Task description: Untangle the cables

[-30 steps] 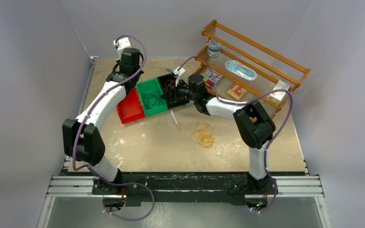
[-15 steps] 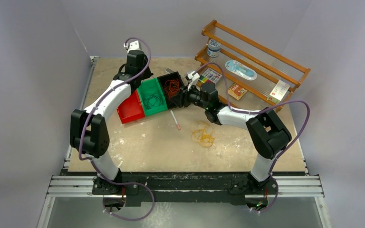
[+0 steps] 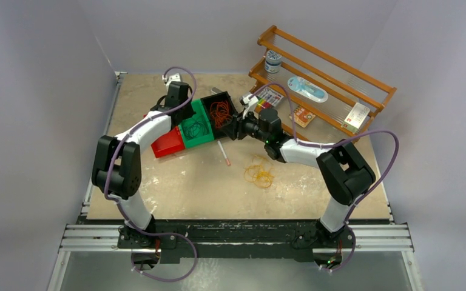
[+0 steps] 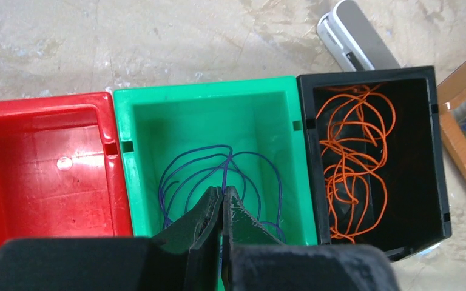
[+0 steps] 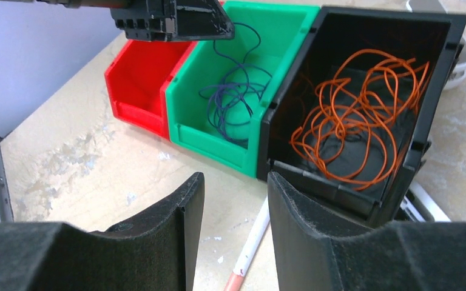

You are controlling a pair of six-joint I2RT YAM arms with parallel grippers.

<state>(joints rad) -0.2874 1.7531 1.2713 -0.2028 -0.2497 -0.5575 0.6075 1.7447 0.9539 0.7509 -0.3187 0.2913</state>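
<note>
Over the tan bench (image 3: 176,188), your right end effector (image 5: 233,182) has backed off the black plastic bin (image 5: 388,18): half-open, empty. Left end effector (image 4: 223,197) is now clenched on the dark cable, over the green plastic bin (image 4: 206,100). Thin orange cable coil (image 4: 352,151) and dark cable coil (image 4: 223,167) are binned separately. The yellow cable coil (image 3: 260,171) still lies loose, so one's left.

Holdings on my rig:

1. Left arm (image 3: 139,130): I see it rising from its base at near left, elbow bent high at the left edge, white forearm reaching away and rightward.
2. Left gripper (image 4: 222,197): pitched steeply downward at the far end of that reach. The jaws are pressed flat together, meeting along a single seam.
3. Right arm (image 3: 306,154): up from its base at near right, elbow folded, forearm running leftward and low.
4. Right gripper (image 5: 235,182): nearly level, pointing left towards the left gripper and near it. The jaws stand partly apart, a clear gap between the two dark fingers.
</note>
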